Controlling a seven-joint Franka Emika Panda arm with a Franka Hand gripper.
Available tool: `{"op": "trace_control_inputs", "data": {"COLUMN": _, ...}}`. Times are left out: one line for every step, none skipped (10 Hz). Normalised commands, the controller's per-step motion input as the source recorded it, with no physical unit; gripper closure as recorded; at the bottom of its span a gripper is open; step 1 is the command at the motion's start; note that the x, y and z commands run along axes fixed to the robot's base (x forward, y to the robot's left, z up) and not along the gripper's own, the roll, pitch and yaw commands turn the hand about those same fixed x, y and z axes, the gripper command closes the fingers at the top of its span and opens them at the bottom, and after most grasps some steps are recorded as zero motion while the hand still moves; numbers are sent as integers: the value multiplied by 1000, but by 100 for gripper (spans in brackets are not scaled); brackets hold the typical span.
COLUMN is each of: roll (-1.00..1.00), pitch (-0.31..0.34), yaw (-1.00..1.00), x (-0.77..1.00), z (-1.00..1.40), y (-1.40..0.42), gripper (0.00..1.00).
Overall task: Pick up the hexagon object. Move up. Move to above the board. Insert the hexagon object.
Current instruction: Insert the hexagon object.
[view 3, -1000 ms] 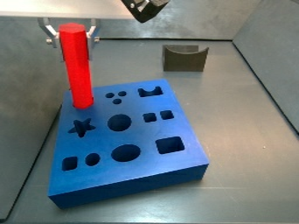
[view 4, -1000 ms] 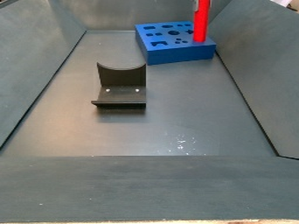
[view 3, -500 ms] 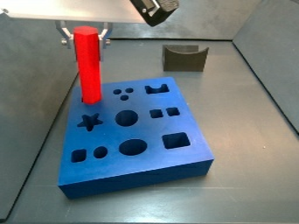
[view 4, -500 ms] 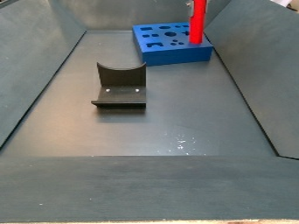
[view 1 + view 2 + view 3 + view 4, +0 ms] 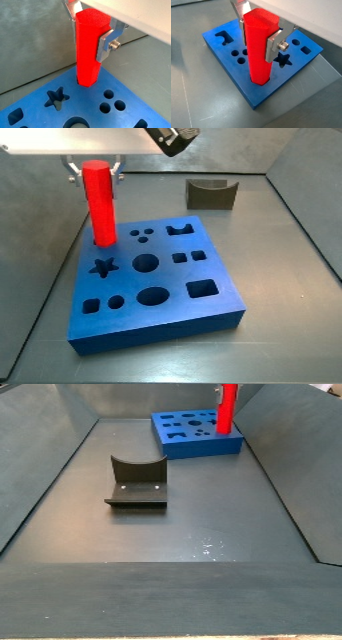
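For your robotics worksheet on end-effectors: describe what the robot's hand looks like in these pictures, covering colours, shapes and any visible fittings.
The hand has two flat silver metal fingers, thin plates with angled edges. A round silver bolt head sits on the outer face of one finger in both wrist views. Above them is a pale, off-white body. No cables, markings or sleeves show.

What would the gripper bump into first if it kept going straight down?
The gripper holds the red hexagon object, whose lower end already sits at the blue board's corner. Going down, it likely meets the board first.
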Motion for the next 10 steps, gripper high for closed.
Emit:
{"op": "trace_control_inputs", "data": {"roll": 101, "pitch": -241, "yaw": 0, "x": -303, "z": -797, "y": 0, "gripper": 100}}
{"op": "trace_control_inputs", "data": {"roll": 140, "pitch": -106, "yaw": 0, "x": -151, "z": -991, "y": -57, "gripper": 100}}
{"op": "trace_control_inputs", "data": {"roll": 129, "pitch": -87, "yaw": 0, "x": -86, "z": -1000, "y": -51, "gripper": 100}}
{"op": "trace_control_inputs", "data": {"roll": 106, "pitch": -91, "yaw": 0, "x": 0, "z": -1000, "y": -63, "gripper": 100}}
{"op": "trace_control_inputs", "data": {"roll": 66, "pitch": -96, "yaw": 0, "x": 0, "z": -1000, "y": -117, "gripper": 100}}
{"op": "trace_control_inputs", "data": {"roll": -41, "pitch": -234, "yaw": 0, "x": 0, "z": -766, "y": -151, "gripper": 100}}
{"op": "trace_control_inputs", "data": {"roll": 0, "pitch": 0, "yaw": 0, "x": 0, "z": -17, "y": 0, "gripper": 100}}
{"op": "trace_control_inputs", "data": {"roll": 30, "pitch": -279, "yaw": 0, "x": -83, "z": -714, "y": -140, "gripper": 100}}
{"op": "trace_control_inputs", "data": {"roll": 199, "pitch": -139, "yaw": -423, "x": 440, "z": -774, "y": -303, "gripper": 100}}
{"op": "trace_control_inputs", "data": {"roll": 193, "pitch": -40, "yaw": -343, "x": 791, "z": -849, "y": -86, "gripper": 100}}
